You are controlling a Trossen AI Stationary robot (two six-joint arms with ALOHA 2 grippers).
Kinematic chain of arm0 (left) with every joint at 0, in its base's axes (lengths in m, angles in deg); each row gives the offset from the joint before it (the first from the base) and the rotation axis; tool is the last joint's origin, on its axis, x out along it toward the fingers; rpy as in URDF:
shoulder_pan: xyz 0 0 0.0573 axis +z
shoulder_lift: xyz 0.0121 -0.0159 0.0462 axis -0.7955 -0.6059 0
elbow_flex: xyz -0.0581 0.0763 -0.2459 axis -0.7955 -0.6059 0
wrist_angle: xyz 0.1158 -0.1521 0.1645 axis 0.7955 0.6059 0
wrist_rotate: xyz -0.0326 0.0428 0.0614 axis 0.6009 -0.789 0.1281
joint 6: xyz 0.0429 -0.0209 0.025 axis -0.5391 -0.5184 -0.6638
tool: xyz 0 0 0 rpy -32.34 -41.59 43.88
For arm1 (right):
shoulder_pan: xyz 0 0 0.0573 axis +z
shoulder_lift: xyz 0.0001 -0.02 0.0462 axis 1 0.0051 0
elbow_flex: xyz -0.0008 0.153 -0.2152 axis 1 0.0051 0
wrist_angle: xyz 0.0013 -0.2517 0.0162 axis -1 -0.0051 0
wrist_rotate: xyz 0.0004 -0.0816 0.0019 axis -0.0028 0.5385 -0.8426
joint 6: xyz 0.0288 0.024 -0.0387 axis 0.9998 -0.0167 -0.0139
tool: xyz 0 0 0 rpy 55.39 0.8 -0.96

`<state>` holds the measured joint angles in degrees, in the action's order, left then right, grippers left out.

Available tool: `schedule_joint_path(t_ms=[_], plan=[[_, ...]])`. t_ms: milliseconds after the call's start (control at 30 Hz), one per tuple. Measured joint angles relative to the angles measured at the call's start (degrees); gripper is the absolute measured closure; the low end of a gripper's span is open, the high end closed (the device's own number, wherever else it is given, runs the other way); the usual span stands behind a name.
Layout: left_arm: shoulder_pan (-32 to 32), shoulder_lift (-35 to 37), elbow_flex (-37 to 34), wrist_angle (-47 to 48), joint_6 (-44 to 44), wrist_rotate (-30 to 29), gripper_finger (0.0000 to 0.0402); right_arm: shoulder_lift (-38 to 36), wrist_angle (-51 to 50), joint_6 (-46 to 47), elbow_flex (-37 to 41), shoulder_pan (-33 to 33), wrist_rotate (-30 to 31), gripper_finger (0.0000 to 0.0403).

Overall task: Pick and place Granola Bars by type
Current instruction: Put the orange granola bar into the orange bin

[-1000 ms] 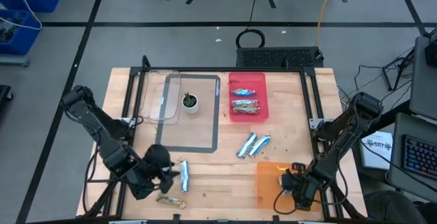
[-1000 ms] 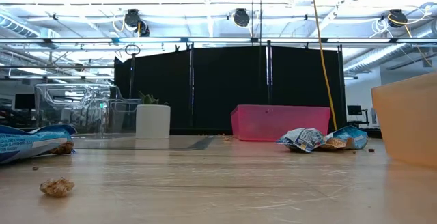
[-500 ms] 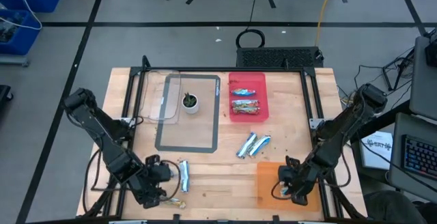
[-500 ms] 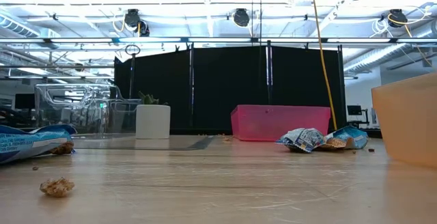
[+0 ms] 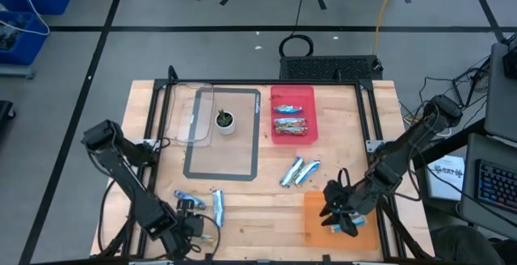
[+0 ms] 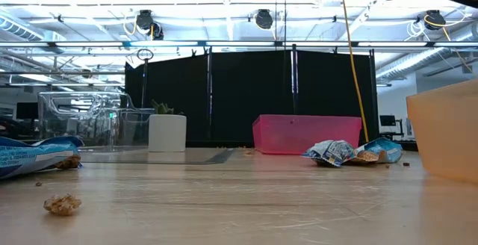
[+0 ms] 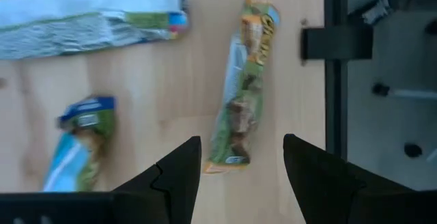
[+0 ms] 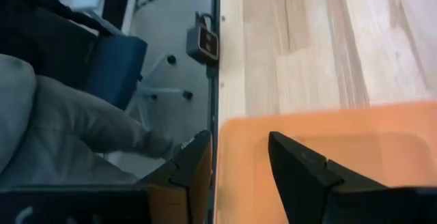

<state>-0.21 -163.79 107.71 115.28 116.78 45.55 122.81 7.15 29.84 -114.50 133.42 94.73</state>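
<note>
My left gripper [image 7: 239, 183] is open above the table's near-left corner [image 5: 191, 226]. The near end of a brownish-gold granola bar [image 7: 242, 94] lies flat under the gap between its fingers. A long blue-and-silver bar [image 7: 89, 18] [image 5: 216, 206] and a short blue one [image 7: 78, 142] [image 5: 185, 195] lie flat beside it. Two more blue bars [image 5: 299, 170] rest mid-table. A pink bin [image 5: 310, 95] holds a blue bar [image 5: 284, 107] and a brown bar [image 5: 289, 125]. My right gripper [image 8: 239, 176] is open over the orange bin [image 8: 355, 135] [image 5: 313, 216].
A clear container [image 5: 187, 113] and a small potted plant [image 5: 224, 120] stand at the far left on a grey-outlined mat [image 5: 252, 148]. Crumbs [image 6: 62, 204] dot the near wood. A seated person's grey leg [image 8: 61, 135] shows beyond the table's near-right edge.
My left gripper has drawn back toward the table's near edge, off the bars, uncovering the short blue bar, which now lies flat to the left of the long one. My right gripper has shifted a little toward the table's left above the orange bin.
</note>
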Motion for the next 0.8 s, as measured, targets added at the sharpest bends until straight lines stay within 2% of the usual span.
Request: schedule_joint_path(t_ms=[233,400,567,800], plan=[[-1.52,-3.36,0.02,-2.91,1.15,0.84,0.0185,0.03,2.63,-2.64,0.0,-1.23,0.05,0.0264],[-1.7,-4.28,0.02,-2.88,1.36,0.25,0.0146,0.03,2.65,-2.85,0.0,-1.82,0.05,0.0262],[-1.79,-4.29,0.02,-2.64,-1.72,-3.36,0.0105,0.03,2.65,-3.9,0.0,-1.82,0.19,0.0262],[-1.94,-7.17,0.02,-2.66,-3.11,-0.57,0.0092,0.03,2.71,-3.9,0.0,-1.91,1.32,0.0261]])
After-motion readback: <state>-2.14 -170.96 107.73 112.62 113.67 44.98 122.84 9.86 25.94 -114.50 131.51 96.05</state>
